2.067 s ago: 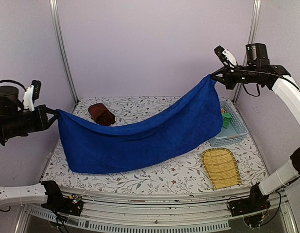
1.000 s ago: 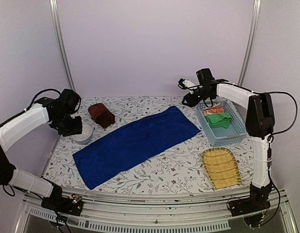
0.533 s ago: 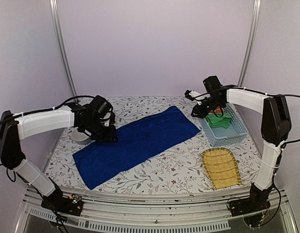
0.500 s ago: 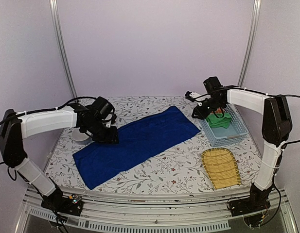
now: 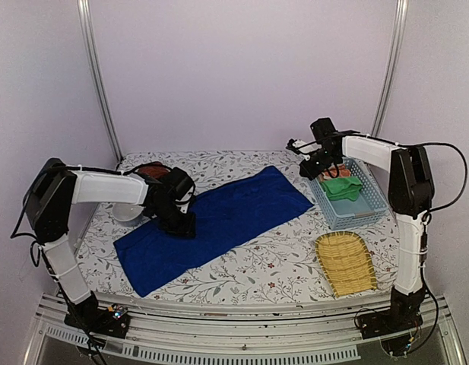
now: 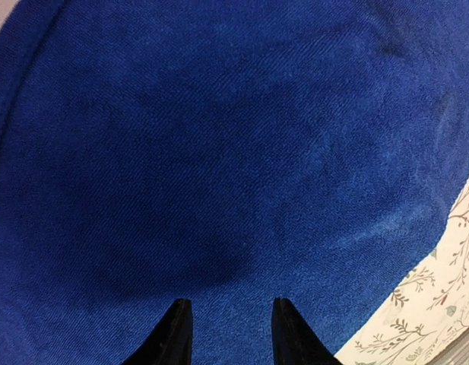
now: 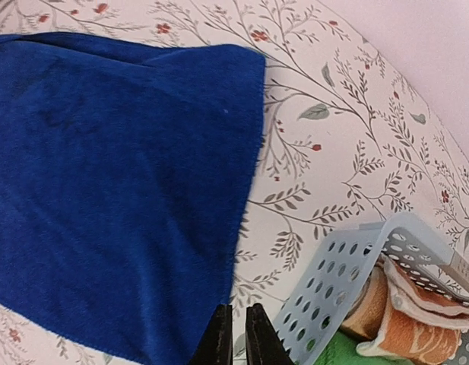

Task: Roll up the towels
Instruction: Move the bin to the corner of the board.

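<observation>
The royal blue towel lies flat and spread out, running diagonally across the middle of the table. My left gripper hovers low over its left half. In the left wrist view the towel fills the frame, and the gripper is open with nothing between its fingers. The reddish-brown towel is a small bundle at the back left, partly hidden behind the left arm. My right gripper hangs over bare table past the blue towel's far right corner, by the basket. Its fingers are shut and empty.
A pale blue perforated basket at the right holds a green cloth and an orange-red cloth. A woven yellow tray lies in front of it. A white bowl sits at the left, beside the left arm.
The left arm has swung from beside the white bowl onto the blue towel's left half. The right gripper has closed its fingers and stayed near the basket's far corner.
</observation>
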